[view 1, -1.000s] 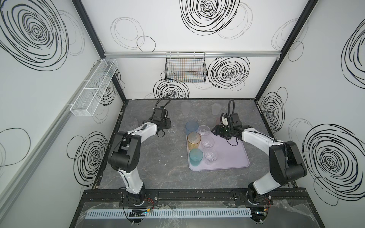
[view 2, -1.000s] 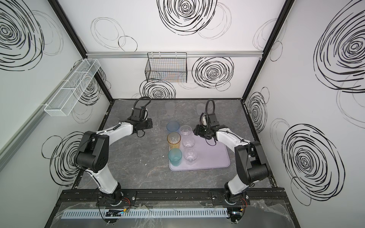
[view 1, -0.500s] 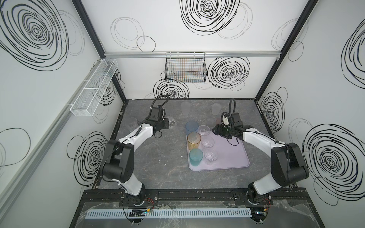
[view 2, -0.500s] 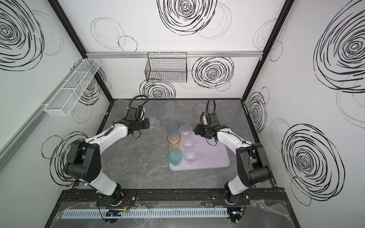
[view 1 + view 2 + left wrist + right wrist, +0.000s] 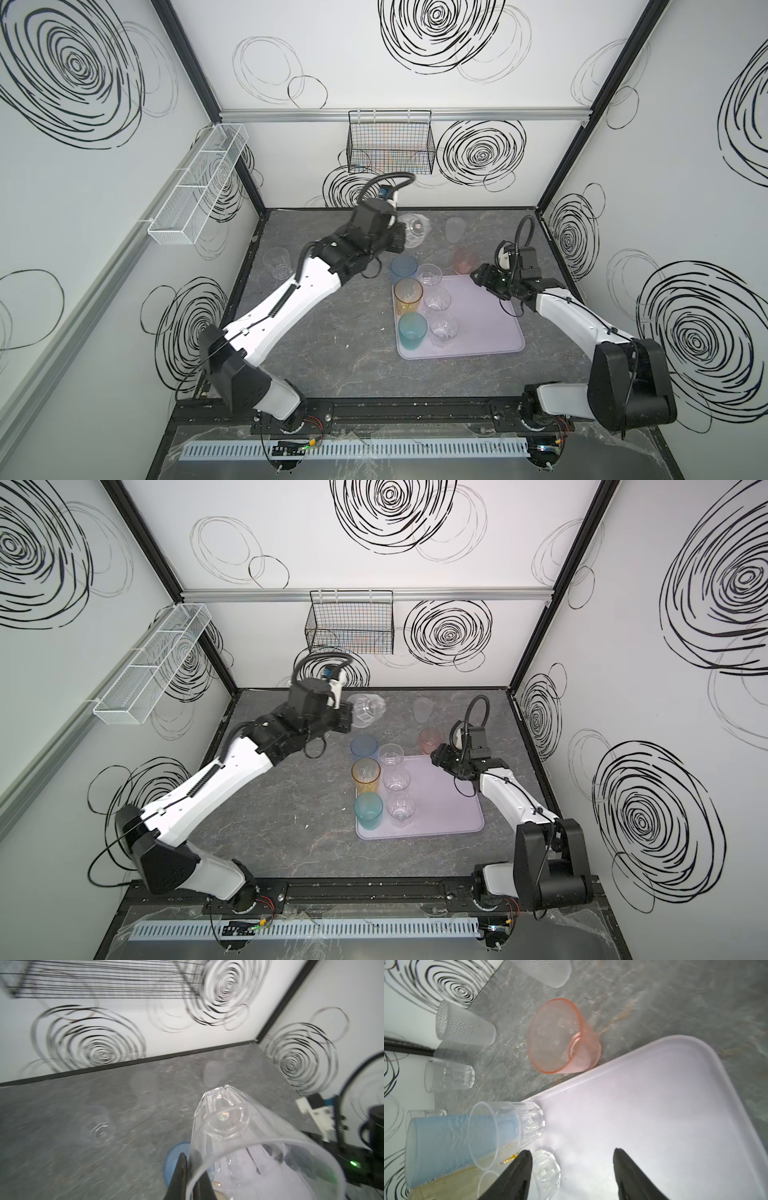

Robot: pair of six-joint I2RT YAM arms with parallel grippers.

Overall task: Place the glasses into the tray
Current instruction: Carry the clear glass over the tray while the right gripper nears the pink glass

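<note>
Pale lavender, the tray is seen right of centre in both top views on the grey table; along its left side an amber glass and a teal glass are stood, with three clear glasses in a column just beside them; a blue glass is seen at its upper left corner, and whether it is inside the rim cannot be told; a pink glass is stood on the table just above the tray's upper edge; above centre the left gripper is closed on a clear faceted glass, held tilted above the table; the right gripper is held over the tray's upper edge, jaws parted, nothing grasped; in the left wrist view the faceted glass's rim is pinched between the dark fingers, its base pointed away; in the right wrist view the fingertips are spread wide above bare tray, and the pink glass is shown just outside the rim.
</note>
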